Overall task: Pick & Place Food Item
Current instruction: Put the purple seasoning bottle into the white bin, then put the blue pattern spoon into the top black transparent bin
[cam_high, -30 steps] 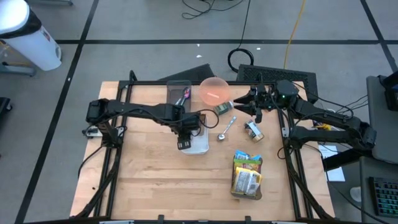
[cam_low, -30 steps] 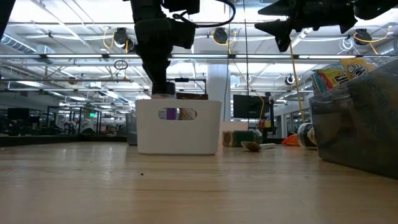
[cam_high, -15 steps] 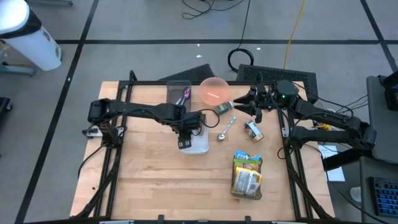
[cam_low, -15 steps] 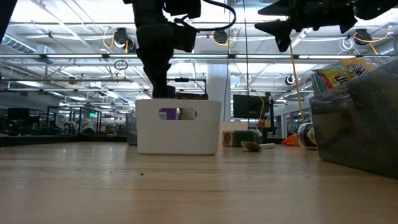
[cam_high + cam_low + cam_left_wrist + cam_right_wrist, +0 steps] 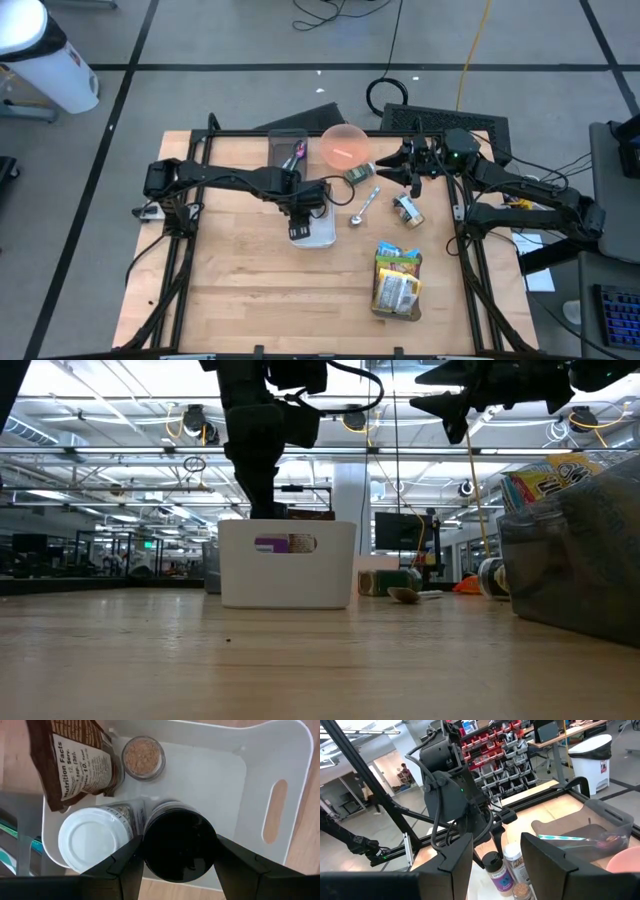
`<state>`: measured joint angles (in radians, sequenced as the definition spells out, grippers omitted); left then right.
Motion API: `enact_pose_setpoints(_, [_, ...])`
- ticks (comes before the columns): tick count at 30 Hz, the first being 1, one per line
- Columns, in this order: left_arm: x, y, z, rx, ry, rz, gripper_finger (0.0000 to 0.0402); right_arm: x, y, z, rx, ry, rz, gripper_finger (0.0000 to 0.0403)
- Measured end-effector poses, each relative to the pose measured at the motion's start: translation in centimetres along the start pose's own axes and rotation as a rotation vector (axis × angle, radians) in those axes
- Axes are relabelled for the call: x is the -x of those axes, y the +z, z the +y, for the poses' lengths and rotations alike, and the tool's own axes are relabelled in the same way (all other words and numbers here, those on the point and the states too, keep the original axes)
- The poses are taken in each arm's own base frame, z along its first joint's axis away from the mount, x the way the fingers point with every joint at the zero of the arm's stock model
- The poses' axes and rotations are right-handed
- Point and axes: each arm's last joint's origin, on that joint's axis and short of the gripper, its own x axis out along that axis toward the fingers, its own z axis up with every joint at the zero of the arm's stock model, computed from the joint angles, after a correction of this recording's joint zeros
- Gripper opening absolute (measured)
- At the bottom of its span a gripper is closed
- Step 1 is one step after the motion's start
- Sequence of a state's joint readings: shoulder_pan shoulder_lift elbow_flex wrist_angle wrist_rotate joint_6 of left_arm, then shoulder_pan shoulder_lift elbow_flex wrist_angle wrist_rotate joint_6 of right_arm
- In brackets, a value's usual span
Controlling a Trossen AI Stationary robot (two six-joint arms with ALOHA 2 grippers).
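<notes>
Now, held item: a jar with a black lid [image 5: 179, 845], upright, clamped between the left pincer's fingers [image 5: 125, 870] inside the white bin [image 5: 260, 765].
Left pincer: the left pincer [image 5: 302, 222] hangs straight down into the bin, gripping the jar by its sides at a moderate spread.
Bin contents: a white-lidded bottle [image 5: 92, 839] stands just beside the held jar; a small glass jar of tan grains [image 5: 143, 757] stands toward the far wall; a brown pouch [image 5: 75, 760] leans in the corner, its panel reading "Nutrition Facts".
Bin position: the white bin [image 5: 318, 232] sits near the middle of the worktop [image 5: 240, 290]; in the low view a purple label shows through its handle slot [image 5: 286, 544].
Right pincer: the right pincer [image 5: 392, 166] hovers above the worktop's back right part, jaws partly apart, holding nothing.
Nearby things: a pink bowl [image 5: 346, 146], a green-labelled jar on its side [image 5: 360, 174], a spoon [image 5: 363, 207] and a tin [image 5: 407, 210] lie close by.
Snack packets: colourful packets in a smoky see-through bin lie at the front right; their print is too small to read.
Clear tray: a clear tray with utensils [image 5: 288, 150] sits at the back edge.
</notes>
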<state>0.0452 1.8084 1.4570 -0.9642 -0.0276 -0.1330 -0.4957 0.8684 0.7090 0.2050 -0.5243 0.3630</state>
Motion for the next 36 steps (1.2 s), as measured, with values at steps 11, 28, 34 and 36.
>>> enact_pose_setpoints(11, [-0.2, -0.1, 0.0, 0.012, 0.002, 0.014, 0.0278, 0.0, 0.0, 0.0, 0.0, 0.0, 0.0, 0.0157])
enact_pose_setpoints(28, [0.2, -0.1, -0.2, 0.022, -0.053, 0.012, 0.0279, 0.0, 0.0, 0.0, 0.0, 0.0, 0.0, 0.0157])
enact_pose_setpoints(34, [1.4, -0.5, 0.0, 0.023, -0.054, -0.004, 0.0275, 0.0, 0.0, 0.0, 0.0, 0.0, 0.0, 0.0157])
enact_pose_setpoints(36, [1.9, -0.6, 0.0, 0.025, -0.056, -0.013, 0.0278, 0.0, 0.0, 0.0, 0.0, 0.0, 0.0, 0.0157])
